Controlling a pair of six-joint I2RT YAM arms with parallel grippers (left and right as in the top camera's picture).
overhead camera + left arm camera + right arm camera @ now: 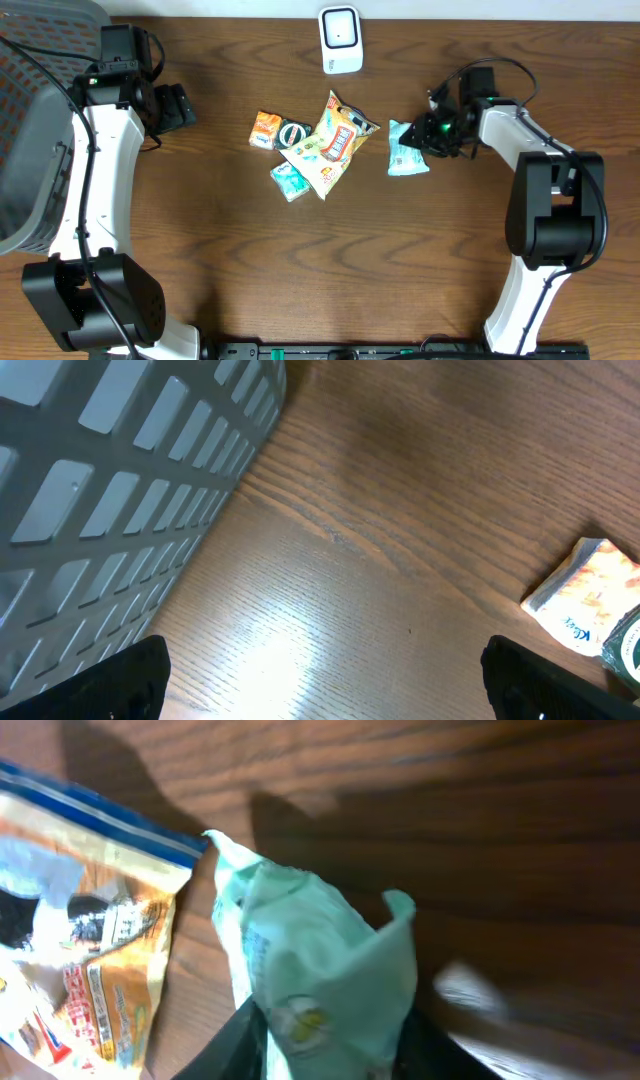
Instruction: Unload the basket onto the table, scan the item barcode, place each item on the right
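Caught the right gripper [427, 134] pinching the mint-green packet [405, 155] at one end, with the film bunched up between the dark fingers [225, 1045] in the wrist view. Placed that packet over the wooden table [300, 270], just right of the snack pile [315, 150] and apart from it, below and right of the white scanner [340, 40]. Could not tell whether resting on the wood or lifted. Saw the left gripper [182, 105] spread wide, holding nothing, beside the grey basket [30, 150] and well left of the orange packet [265, 130]. Noted a yellow bag [335, 145] and a teal packet [290, 182] in the pile.
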